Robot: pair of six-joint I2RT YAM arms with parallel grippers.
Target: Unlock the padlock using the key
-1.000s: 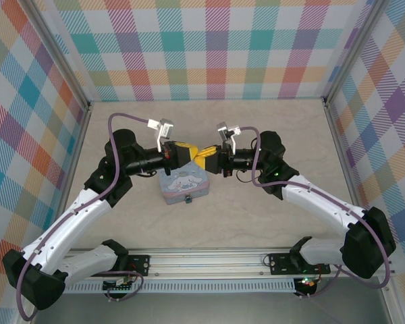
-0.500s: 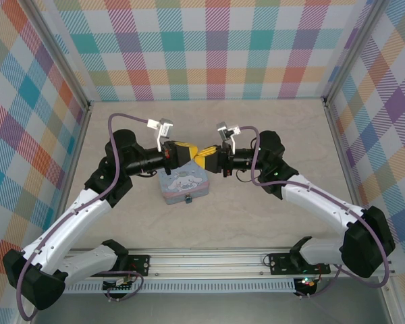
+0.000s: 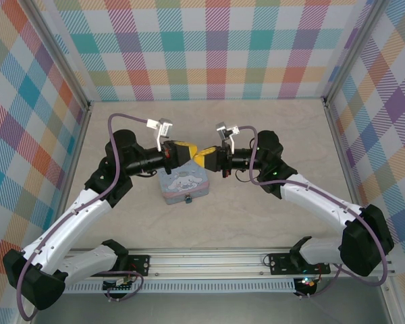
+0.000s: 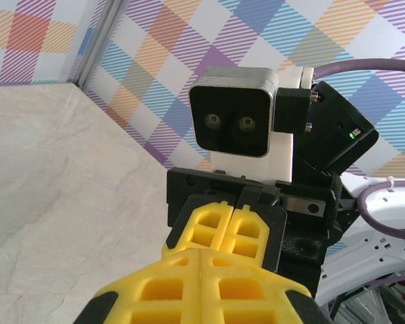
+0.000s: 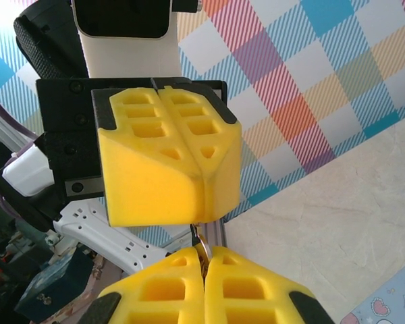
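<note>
My left gripper [image 3: 191, 152] and right gripper [image 3: 198, 159] meet tip to tip above the tin, both with yellow fingers pressed together. In the right wrist view the key [image 5: 201, 237], a thin dark sliver with a small metal ring, is pinched between the right fingertips [image 5: 229, 270]. Its upper end runs into the seam of the left gripper's fingers [image 5: 165, 169]. In the left wrist view the left gripper [image 4: 200, 256] shows no gap. A tiny dark thing at the tin's front edge looks like the padlock [image 3: 187, 199].
The pastel-blue cartoon-dog tin [image 3: 182, 183] sits on the marble-patterned table [image 3: 270, 128] directly under both grippers. Checked walls enclose the table on three sides. A metal rail [image 3: 209, 260] with the arm bases runs along the near edge.
The right gripper has closed its fingers. The left arm and the tin have not moved.
</note>
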